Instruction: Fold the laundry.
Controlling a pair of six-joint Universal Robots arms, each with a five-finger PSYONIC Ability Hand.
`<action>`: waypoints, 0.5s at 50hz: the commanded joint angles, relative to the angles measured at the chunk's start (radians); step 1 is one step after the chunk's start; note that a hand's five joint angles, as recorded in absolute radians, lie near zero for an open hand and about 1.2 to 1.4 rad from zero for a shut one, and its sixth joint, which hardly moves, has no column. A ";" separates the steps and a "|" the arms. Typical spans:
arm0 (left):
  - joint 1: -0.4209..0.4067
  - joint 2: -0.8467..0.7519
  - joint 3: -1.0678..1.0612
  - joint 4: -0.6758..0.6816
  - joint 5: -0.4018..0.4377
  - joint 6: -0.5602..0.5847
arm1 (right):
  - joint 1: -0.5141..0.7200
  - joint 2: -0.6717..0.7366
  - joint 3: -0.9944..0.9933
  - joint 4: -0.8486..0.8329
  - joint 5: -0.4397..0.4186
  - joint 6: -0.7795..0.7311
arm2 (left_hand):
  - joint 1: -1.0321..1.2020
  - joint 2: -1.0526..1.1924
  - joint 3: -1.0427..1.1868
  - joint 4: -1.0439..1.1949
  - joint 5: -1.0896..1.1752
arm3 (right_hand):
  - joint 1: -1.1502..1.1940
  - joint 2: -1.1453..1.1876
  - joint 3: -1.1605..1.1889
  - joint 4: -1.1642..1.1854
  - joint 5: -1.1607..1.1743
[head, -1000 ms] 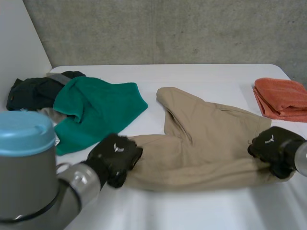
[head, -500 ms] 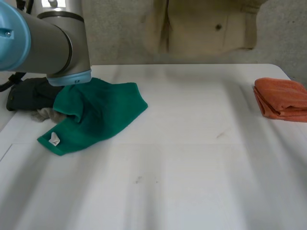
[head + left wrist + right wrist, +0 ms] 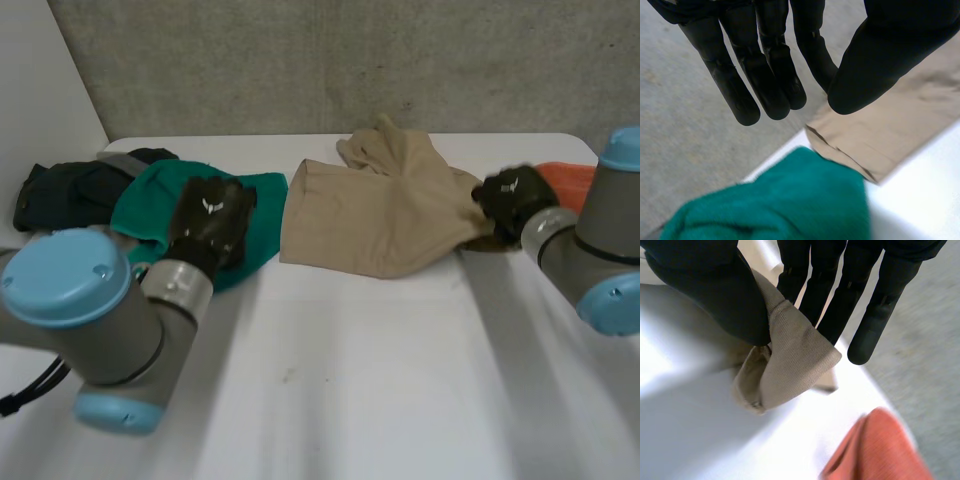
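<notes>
Tan trousers (image 3: 372,220) landed by far edge; right robot hand (image 3: 512,198) pinches them; left robot hand (image 3: 212,220) released.

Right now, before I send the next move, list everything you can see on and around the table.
beige garment: one, beige, crumpled at the table's far middle, its right end pinched by the right hand.
green cloth: one, green, left side, next to the beige garment.
dark garment: one, blackish, far left corner.
orange towel: one, orange, far right, behind the right hand.
table: one, white.
left hand: black, nearly shut, over the green cloth.
right hand: black, shut on the beige garment.
</notes>
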 commanded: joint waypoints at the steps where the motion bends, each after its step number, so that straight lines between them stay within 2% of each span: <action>1: 0.001 0.065 -0.067 -0.053 0.015 0.014 | 0.004 -0.094 0.087 0.126 0.002 -0.010 | -0.818 -0.863 -0.857 -0.864 -0.832 | 0.288 0.214 0.203 0.196 0.203; 2: 0.001 0.062 -0.066 -0.053 0.010 0.013 | 0.004 -0.104 0.091 0.130 0.002 -0.007 | -0.981 -1.026 -1.020 -1.026 -0.995 | 0.288 0.214 0.203 0.196 0.203; 7: -0.011 0.022 -0.029 -0.045 0.012 -0.022 | 0.053 -0.163 0.098 0.135 0.001 0.065 | -0.969 -1.014 -1.007 -1.014 -0.982 | 0.288 0.214 0.203 0.196 0.203; 12: -0.076 -0.123 0.100 -0.056 -0.002 -0.119 | 0.135 -0.259 0.069 0.135 -0.001 0.165 | -0.960 -1.005 -0.998 -1.005 -0.974 | 0.288 0.214 0.203 0.196 0.203; 15: -0.085 -0.189 0.164 -0.067 -0.004 -0.162 | 0.169 -0.324 0.041 0.138 0.001 0.195 | -0.951 -0.996 -0.990 -0.996 -0.965 | 0.288 0.214 0.203 0.196 0.203; 25: -0.125 -0.407 0.449 -0.248 -0.024 -0.297 | 0.278 -0.447 0.004 0.141 0.005 0.263 | -0.942 -0.987 -0.981 -0.988 -0.956 | 0.288 0.214 0.203 0.196 0.203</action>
